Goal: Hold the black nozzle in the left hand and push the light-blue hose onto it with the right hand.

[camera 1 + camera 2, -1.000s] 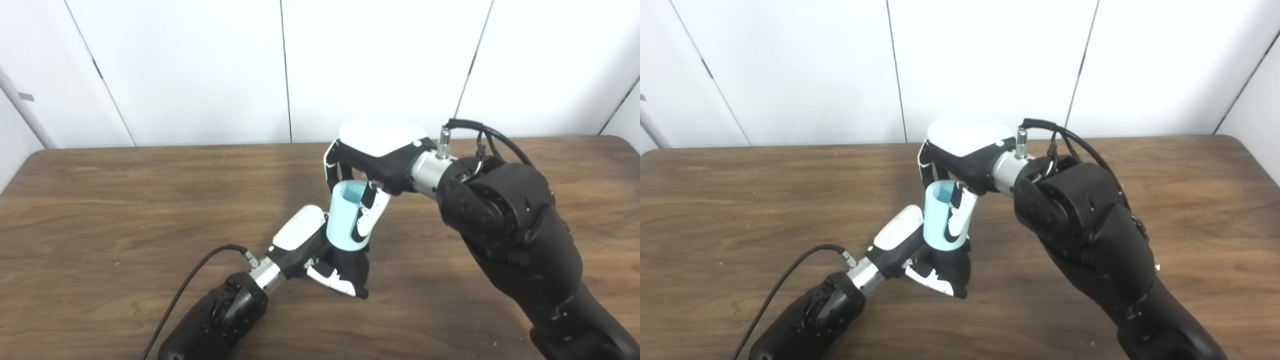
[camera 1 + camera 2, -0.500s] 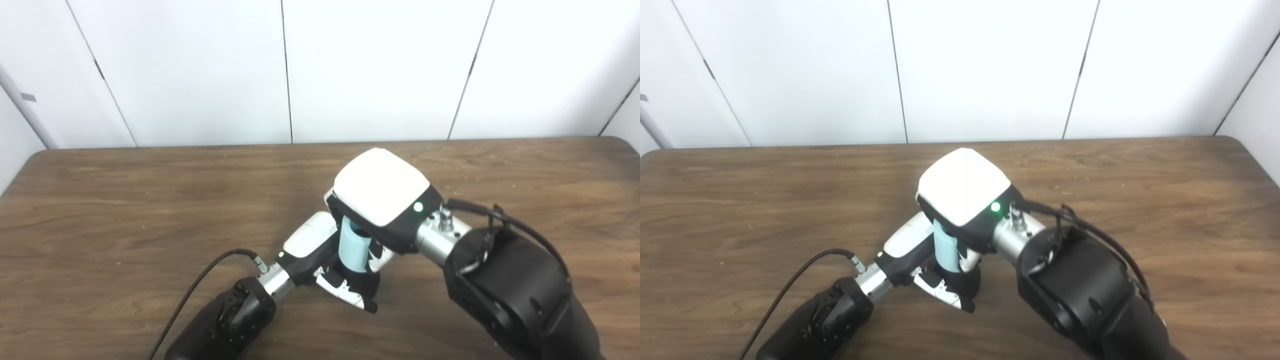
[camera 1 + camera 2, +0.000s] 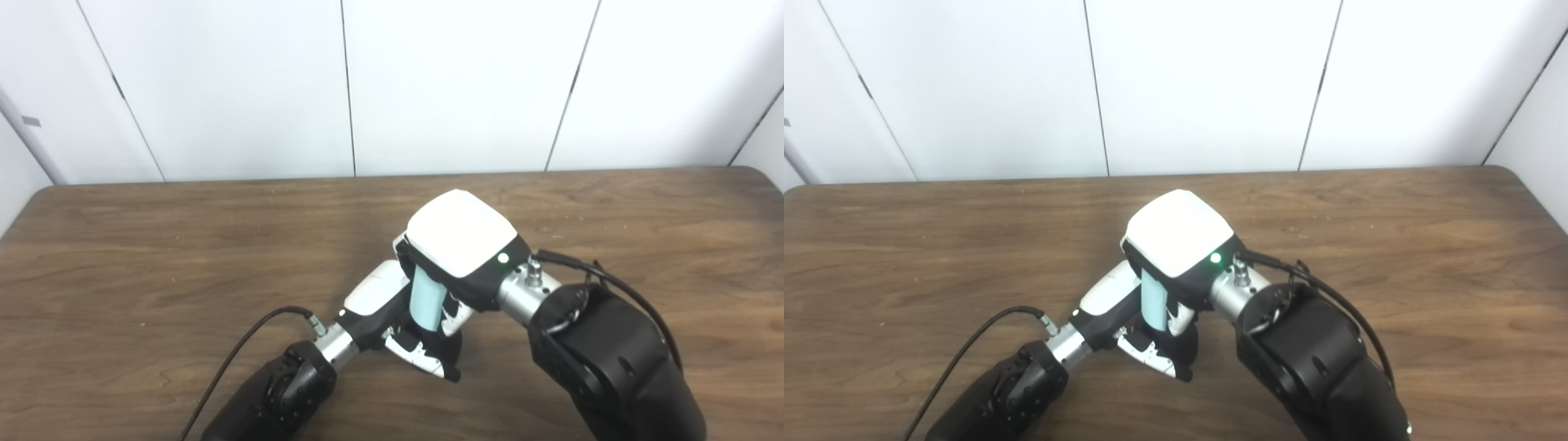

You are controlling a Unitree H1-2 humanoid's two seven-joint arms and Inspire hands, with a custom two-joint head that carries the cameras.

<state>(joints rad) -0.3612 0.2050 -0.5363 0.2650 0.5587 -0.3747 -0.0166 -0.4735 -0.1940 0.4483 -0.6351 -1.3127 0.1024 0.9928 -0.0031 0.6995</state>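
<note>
— What's nearest to us?

— Two black forearms coming up from the bottom edge. The left one has a thin black cable [image 3: 245, 343] looping off its wrist and lying on the wooden table [image 3: 153, 257]. The right forearm is the bulkier of the two, with its own cable [image 3: 603, 282] arching over the wrist.

— And the left hand?

— The left hand [image 3: 392, 312] sits low over the table, its white back turned up and to the left, its black and white fingers [image 3: 422, 358] curled round something dark beneath the hose. That should be the black nozzle [image 3: 1179, 343], but it blends with the hand's own black parts, so I can't make out its outline for certain.

— Where's the hose?

— The light-blue hose [image 3: 425, 303] stands nearly upright, leaning a little to the right at the top, right between the two hands. Its lower end goes down into the left hand's curled fingers; its upper end is hidden under the right palm.

— So the right hand has it?

— Yes. The right hand [image 3: 460, 245] is above it, white back facing up with a green light lit near the wrist, and its fingers are wrapped down around the upper part of the hose.

— Beyond that?

— Bare table to the far edge, then white wall panels [image 3: 453, 86].
</note>
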